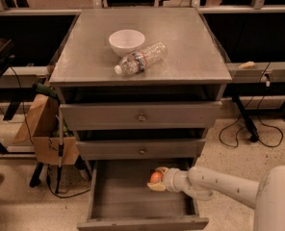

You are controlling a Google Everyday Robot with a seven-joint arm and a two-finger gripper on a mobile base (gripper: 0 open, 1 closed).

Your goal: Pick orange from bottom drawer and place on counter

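Gripper (pixel 156 179): orange (pixel 155 177) is between its fingers; bottom drawer (pixel 125 196) is opened around it; counter (pixel 190 52) is set well above.

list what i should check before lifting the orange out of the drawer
1. Bottom drawer open: ok, pulled well out.
2. Gripper at the orange: ok, it is inside the drawer, right against the fruit.
3. Secure hold on the orange: cannot tell.
4. Way out: cannot tell; the orange sits near the back, close under the middle drawer, so drawing it forward first looks safer.
5. Free spot on the counter: ok, the white bowl and the plastic bottle lie left of centre and the right side is bare.
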